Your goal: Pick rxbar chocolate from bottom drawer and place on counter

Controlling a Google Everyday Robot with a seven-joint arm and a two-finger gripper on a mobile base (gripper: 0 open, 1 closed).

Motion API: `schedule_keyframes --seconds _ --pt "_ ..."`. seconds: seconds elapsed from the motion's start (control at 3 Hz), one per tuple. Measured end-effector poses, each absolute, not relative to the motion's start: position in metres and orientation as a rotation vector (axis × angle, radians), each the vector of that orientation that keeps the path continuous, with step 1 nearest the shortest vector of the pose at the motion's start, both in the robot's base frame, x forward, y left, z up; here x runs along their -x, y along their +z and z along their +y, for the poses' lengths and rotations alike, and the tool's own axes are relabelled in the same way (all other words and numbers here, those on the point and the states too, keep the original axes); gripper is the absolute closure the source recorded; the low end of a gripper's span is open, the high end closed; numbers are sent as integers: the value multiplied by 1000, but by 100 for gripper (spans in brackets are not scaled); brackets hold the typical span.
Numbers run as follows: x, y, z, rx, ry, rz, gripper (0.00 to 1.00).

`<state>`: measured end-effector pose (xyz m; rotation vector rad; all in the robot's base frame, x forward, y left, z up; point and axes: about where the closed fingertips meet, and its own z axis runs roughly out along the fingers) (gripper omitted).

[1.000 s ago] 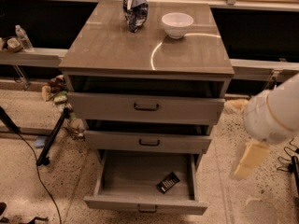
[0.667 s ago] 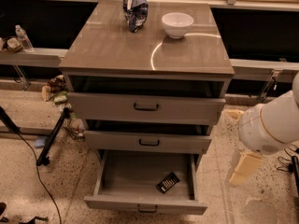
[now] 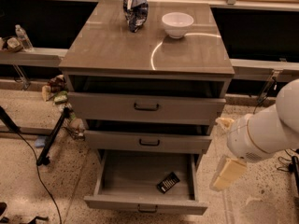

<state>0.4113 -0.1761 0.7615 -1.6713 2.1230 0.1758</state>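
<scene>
bottom drawer (image 3: 140, 203) stands open. rxbar chocolate (image 3: 168, 182) lies flat on its floor, front right. gripper (image 3: 224, 175) hangs outside, right of the drawer, apart from the bar; wide open. step: approach. next calls for swinging left over the bar, then descending; counter (image 3: 117, 50) comes later.

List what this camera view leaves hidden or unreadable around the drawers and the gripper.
- Gripper, hanging right of the bottom drawer and outside it: both pale fingers show; the arm covers the rest.
- Arm: cut off by the right edge.
- rxbar chocolate: wrapper print too small.
- Top drawer and middle drawer insides: dark, overhung from above.
</scene>
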Motion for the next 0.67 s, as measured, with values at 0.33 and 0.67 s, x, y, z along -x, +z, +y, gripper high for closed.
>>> schedule_keyframes --seconds 0.33,0.67 --pt "-420 705 -139 1588 319 2094 0" --pt "-444 630 -88 1707 360 1882 0"
